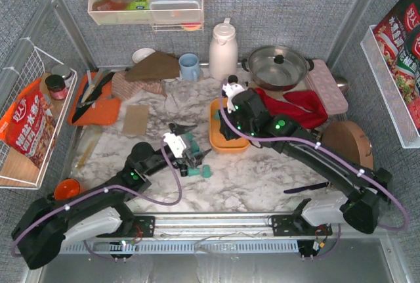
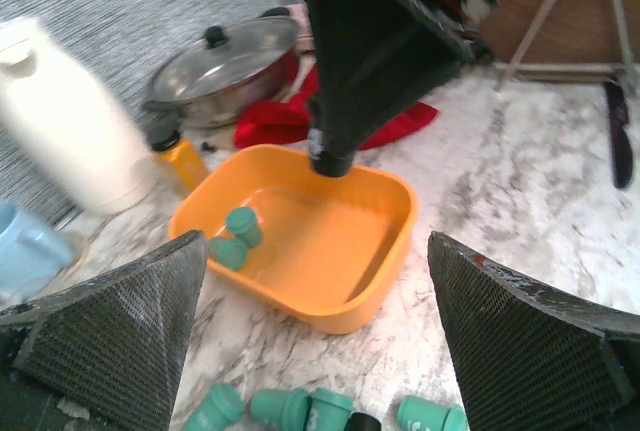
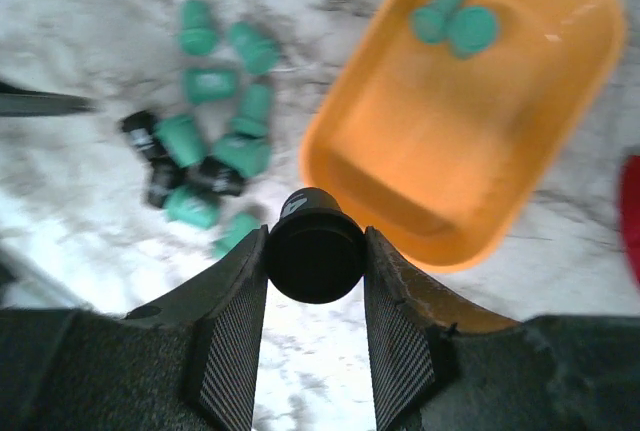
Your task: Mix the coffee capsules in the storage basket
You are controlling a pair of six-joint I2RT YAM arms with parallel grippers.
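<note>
Watching the rig right now. The right pincer [image 3: 315, 236] is clamped on a single black capsule [image 3: 315, 263], one finger pressed against each side of it. It's holding that pod up in the air right over the edge of the storage basket [image 3: 430, 141], not down inside it.

The basket itself sits flat on the marble worktop [image 3: 90, 41] and is nearly bare: just two teal capsules [image 3: 455, 23] lying together in one corner, touching each other.

Most of the coffee capsules [image 3: 242, 154] aren't in the basket at all. They're in a loose heap on the worktop just beside it, on the side toward the left arm. They're mostly teal with a few black ones mixed in, some upright and some tipped over.

The left pincer [image 2: 316, 241] hangs high over that heap, pointed at the basket, with its fingers spread wide apart and nothing between them.

Behind the basket there's a lidded pan [image 1: 275, 66] with a red cloth [image 1: 298, 102] in front of it. A white jug [image 1: 223, 50] and a blue mug [image 1: 189, 66] stand back there too, all well apart from the basket.
</note>
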